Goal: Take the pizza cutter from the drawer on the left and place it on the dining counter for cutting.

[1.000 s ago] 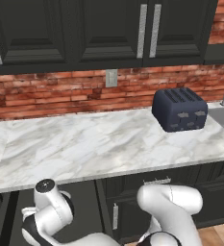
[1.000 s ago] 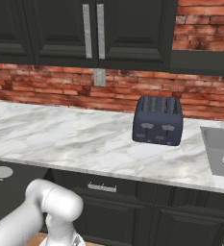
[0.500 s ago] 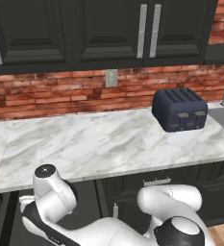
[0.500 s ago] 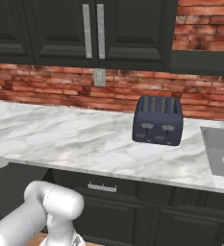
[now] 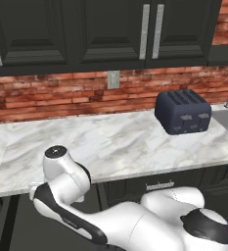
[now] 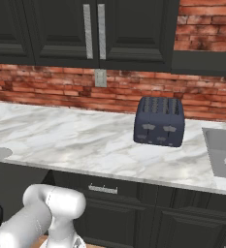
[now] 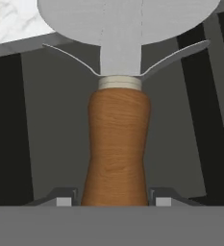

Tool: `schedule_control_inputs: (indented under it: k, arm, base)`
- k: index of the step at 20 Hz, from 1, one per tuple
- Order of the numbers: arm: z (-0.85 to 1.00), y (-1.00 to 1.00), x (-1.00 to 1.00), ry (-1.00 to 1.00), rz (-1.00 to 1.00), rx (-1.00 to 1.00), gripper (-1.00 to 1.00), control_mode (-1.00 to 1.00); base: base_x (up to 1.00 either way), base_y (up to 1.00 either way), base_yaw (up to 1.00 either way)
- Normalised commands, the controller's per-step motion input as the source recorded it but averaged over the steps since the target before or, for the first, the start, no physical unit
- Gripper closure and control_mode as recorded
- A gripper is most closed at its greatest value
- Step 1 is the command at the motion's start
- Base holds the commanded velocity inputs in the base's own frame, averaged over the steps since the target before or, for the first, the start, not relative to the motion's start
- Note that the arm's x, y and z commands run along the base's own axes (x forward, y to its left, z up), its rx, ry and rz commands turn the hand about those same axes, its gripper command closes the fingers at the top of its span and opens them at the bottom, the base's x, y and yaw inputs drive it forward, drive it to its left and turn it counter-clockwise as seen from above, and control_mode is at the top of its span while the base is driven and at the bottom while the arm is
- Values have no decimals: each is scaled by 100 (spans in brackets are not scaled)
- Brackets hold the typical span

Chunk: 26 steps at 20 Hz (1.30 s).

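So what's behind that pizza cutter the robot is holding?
Behind the pizza cutter, clamped in the gripper, lie the inside of the open dark drawer and a marble counter edge. Its handle and blade cover whatever sits directly behind.

- pizza cutter (image 7: 116, 144): orange-brown wood-grain handle, pale cream collar, flat silver-grey blade and guard
- toaster (image 5: 183, 111): dark navy, small grey knobs on the front
- worktop (image 5: 110, 142): white with grey marble veining
- wall (image 5: 61, 95): red-brown brick, light mortar lines
- upper cabinets (image 6: 61, 29): black, silver vertical handles
- sink (image 6: 223, 155): grey
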Motion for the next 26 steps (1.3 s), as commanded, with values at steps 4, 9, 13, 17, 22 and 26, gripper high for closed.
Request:
schedule_control_inputs:
  k: [4, 9, 13, 17, 22, 26]
  arm:
    - [85, -41, 13, 0, 0, 0, 100, -100]
    - [74, -58, 10, 0, 0, 0, 100, -100]
    - [70, -75, 0, 1, 0, 0, 100, -100]
    - [56, -79, 0, 0, 0, 0, 100, -100]
    - [39, -82, 0, 0, 0, 0, 100, -100]
    - [34, -84, 0, 0, 0, 0, 100, -100]
  base:
    - [0, 0, 0]
    - [0, 0, 0]
    - [0, 0, 0]
    - [0, 0, 0]
    - [0, 0, 0]
    - [0, 0, 0]
